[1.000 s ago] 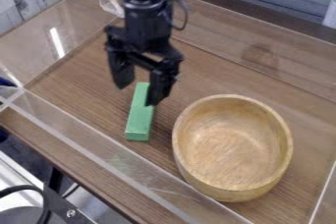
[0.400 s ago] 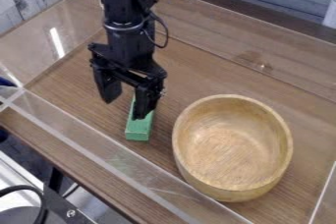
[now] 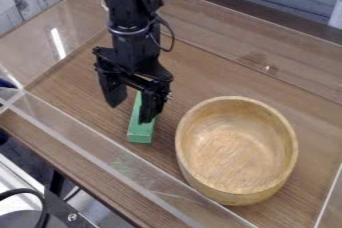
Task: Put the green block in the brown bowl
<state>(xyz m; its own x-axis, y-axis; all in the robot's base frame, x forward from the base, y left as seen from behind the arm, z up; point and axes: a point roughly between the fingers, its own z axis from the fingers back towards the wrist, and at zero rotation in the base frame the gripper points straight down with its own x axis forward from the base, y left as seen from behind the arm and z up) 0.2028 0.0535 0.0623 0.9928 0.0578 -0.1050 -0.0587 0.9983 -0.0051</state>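
Note:
The green block lies flat on the wooden table, its far end hidden behind my gripper. My gripper points straight down and stands open, its right black finger over the far end of the block and its left one to the left of it, low over the table. Nothing is held. The brown bowl sits to the right of the block, empty, about a hand's width from my gripper.
Clear plastic walls ring the table, with the near wall just in front of the block. A black cable lies at the lower left outside the wall.
My gripper has shifted left and toward the camera and sunk lower over the block's far end. Its jaws have stayed open. Block and bowl have not moved.

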